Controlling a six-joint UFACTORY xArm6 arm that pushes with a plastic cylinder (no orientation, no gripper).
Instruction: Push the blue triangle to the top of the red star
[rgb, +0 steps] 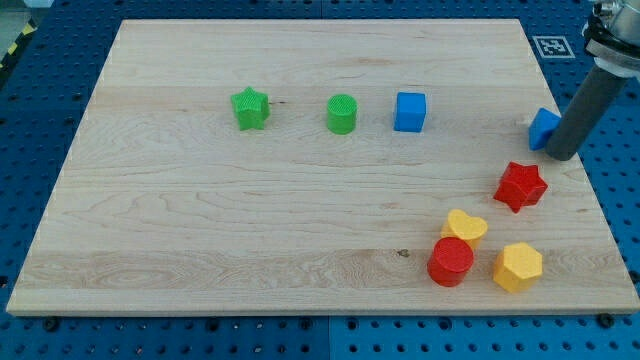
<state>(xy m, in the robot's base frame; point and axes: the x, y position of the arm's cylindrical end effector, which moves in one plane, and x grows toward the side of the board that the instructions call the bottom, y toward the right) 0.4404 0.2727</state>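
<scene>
The blue triangle (543, 128) lies near the board's right edge, partly hidden by my rod. The red star (521, 185) lies just below it and slightly to the view's left, a small gap apart. My tip (561, 154) stands on the triangle's right side, touching or nearly touching it, and above and to the right of the red star.
A green star (250, 108), a green cylinder (342, 114) and a blue cube (410, 111) stand in a row in the upper middle. A yellow heart (466, 226), a red cylinder (451, 262) and a yellow hexagon (518, 267) cluster at the lower right. The board's right edge (590, 190) is close by.
</scene>
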